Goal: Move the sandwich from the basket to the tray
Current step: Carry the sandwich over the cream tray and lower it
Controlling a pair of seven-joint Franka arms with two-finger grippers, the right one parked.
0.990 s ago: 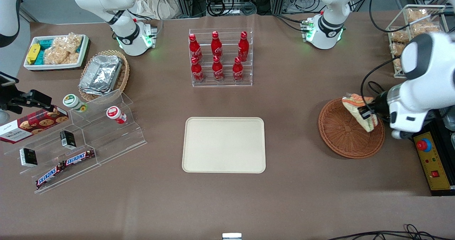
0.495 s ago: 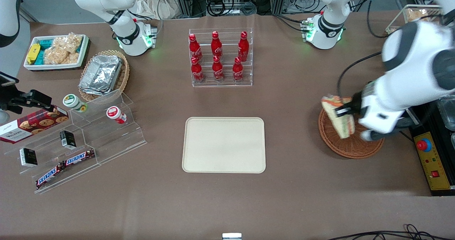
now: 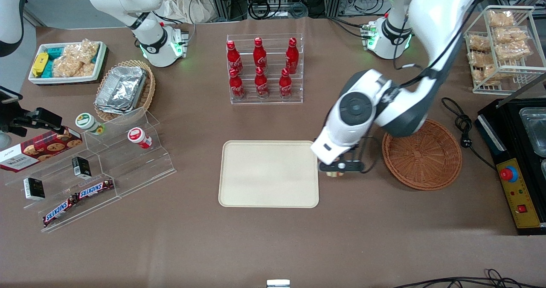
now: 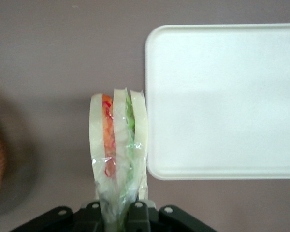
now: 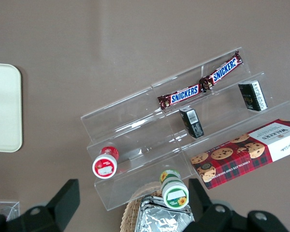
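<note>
The sandwich, a clear-wrapped wedge with white bread and orange and green filling, hangs in the air with my left gripper shut on its narrow end. It is just off the short edge of the cream tray, over bare table. In the front view the gripper sits under the white wrist, between the tray and the reddish-brown wicker basket. Only a sliver of the sandwich shows there. The basket holds nothing.
A rack of red cola bottles stands farther from the front camera than the tray. A stepped acrylic stand with snacks lies toward the parked arm's end. A wire rack and a yellow control box flank the basket.
The left gripper has lifted the sandwich out of the basket and carried it sideways to the tray's edge. The arm now stretches across above the basket.
</note>
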